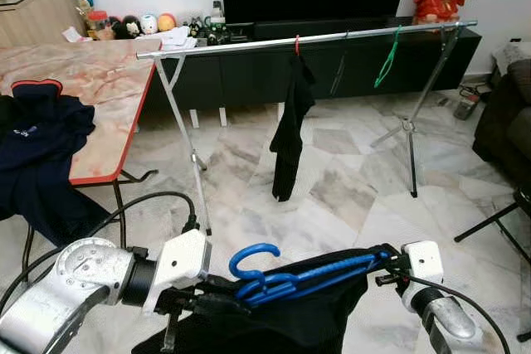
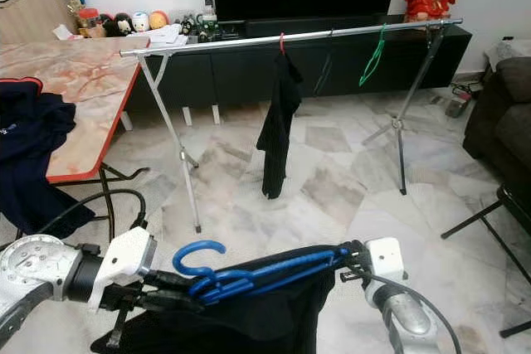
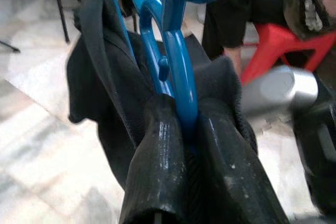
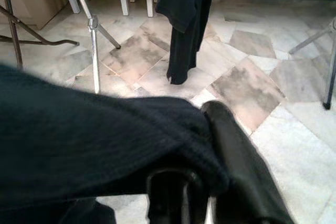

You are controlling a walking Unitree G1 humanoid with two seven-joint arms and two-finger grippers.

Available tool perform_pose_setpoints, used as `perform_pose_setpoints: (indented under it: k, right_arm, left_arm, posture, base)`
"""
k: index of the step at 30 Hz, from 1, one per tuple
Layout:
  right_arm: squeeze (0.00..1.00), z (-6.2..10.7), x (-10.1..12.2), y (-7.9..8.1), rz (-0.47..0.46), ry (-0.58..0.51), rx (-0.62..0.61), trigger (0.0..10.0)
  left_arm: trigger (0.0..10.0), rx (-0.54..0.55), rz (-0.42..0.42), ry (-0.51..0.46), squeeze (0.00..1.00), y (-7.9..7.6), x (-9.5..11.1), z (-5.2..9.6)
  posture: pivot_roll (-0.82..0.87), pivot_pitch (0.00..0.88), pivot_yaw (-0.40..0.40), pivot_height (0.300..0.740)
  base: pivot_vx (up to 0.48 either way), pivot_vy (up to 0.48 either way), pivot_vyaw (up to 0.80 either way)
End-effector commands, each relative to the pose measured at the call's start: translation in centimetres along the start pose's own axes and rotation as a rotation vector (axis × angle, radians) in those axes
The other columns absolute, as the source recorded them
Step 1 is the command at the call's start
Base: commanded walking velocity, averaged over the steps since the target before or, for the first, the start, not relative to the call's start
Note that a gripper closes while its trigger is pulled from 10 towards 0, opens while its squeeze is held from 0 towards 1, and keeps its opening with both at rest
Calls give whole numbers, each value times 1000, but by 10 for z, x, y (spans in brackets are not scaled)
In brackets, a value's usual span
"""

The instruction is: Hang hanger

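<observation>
A blue plastic hanger [image 1: 286,275] with a black garment [image 1: 282,325] draped over it lies roughly level, low in front of me, held between both arms. My left gripper [image 3: 190,129] is shut on the hanger's neck just below the blue hook [image 1: 249,256]. At the hanger's other end my right gripper [image 1: 383,269] is shut on the cloth-covered tip; its black fingers [image 4: 236,177] pinch the dark fabric. The silver clothes rail [image 1: 249,46] crosses the room ahead, well above and beyond the hanger.
On the rail hang a black garment [image 1: 290,130] on a red hook and a green hanger [image 1: 387,60]. A marble-topped table [image 1: 99,80] with a navy shirt [image 1: 37,147] stands at left. A dark sofa [image 1: 508,113] and black stand legs [image 1: 489,221] are at right. A person's arm [image 3: 233,61] shows by a red stool [image 3: 273,40].
</observation>
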State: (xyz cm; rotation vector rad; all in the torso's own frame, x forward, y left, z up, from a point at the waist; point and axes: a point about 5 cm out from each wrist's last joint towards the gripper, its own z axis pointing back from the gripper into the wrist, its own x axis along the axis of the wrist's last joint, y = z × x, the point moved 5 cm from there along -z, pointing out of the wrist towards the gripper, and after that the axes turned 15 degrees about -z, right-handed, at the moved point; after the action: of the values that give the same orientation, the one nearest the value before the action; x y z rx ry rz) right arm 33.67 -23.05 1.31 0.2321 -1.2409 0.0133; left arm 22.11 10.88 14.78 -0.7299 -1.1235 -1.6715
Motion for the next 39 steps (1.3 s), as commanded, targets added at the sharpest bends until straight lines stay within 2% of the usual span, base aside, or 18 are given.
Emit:
perform_pose_setpoints:
  k: [1,2,4,5,6,7,9,13,14,19,23,25,28,30,33,35,39]
  right_arm:
    - [0,8,-7,-19,-30,26,-78,0]
    - [0,8,-8,-18,-30,30,-76,0]
    - [0,9,-10,-18,-21,39,-75,0]
    - [0,9,-8,-19,-20,35,-76,0]
    - [0,8,-5,-20,-20,26,-79,0]
    - [0,8,-4,-21,-21,23,-80,0]
    - [0,8,-2,-22,-19,21,-82,0]
    - [0,8,0,-24,-16,19,-85,0]
    - [0,8,0,-24,-17,18,-86,0]
    - [0,9,-6,-22,-34,23,-93,0]
    - [0,9,-12,-17,-46,30,-88,0]
    - [0,9,-13,-17,-51,31,-91,0]
    - [0,11,-11,-26,-87,6,-153,0]
    - [0,11,-8,-29,-106,-8,-168,0]
    - [0,12,-4,-35,-152,-35,-203,0]
    - [0,12,-3,-36,-158,-40,-209,0]
    - [0,20,6,-58,-298,-122,-330,0]
  left_arm:
    - [10000,-70,-43,22,0,-8,3,8]
    - [10000,-74,-38,-1,0,-8,7,8]
    - [10000,-123,-41,25,0,-15,5,9]
    - [10000,-158,-43,102,0,-20,-6,10]
    - [10000,-208,-53,228,0,-28,-25,12]
    - [10000,-234,-67,290,0,-32,-35,15]
    - [10000,-263,-82,318,0,-37,-41,17]
    - [10000,-166,-26,198,0,-26,-28,12]
    - [10000,-101,0,136,0,-18,-22,11]
    - [10000,41,26,41,0,0,-16,10]
    - [10000,36,55,-35,0,-3,-8,9]
    - [10000,21,61,-24,0,-6,-9,9]
    - [10000,-45,64,151,0,-18,-35,12]
    - [10000,-53,60,191,0,-19,-40,14]
    - [10000,28,75,188,0,-7,-44,15]
    - [10000,31,77,186,0,-6,-44,15]
    - [10000,55,97,213,0,-6,-49,19]
  posture:
    - [-29,32,12,740]
    - [-29,32,12,740]
    - [-33,31,14,740]
    - [-33,31,14,740]
    - [-33,31,14,740]
    - [-33,31,14,740]
    - [-36,32,14,740]
    - [-33,31,11,740]
    - [-33,32,11,740]
    - [-34,31,11,740]
    - [-34,31,9,740]
    - [-34,31,9,740]
    - [-34,31,9,740]
    - [-34,31,9,740]
    - [-35,30,7,740]
    - [-35,29,7,740]
    - [-33,30,7,740]
  base:
    - [0,0,0]
    - [0,0,0]
    - [0,0,0]
    - [0,0,0]
    - [0,0,0]
    - [0,0,0]
    - [0,0,0]
    - [0,0,0]
    - [0,0,0]
    - [0,0,0]
    - [0,0,0]
    - [0,0,0]
    - [0,0,0]
    - [0,0,0]
    - [0,0,0]
    - [0,0,0]
    - [0,0,0]
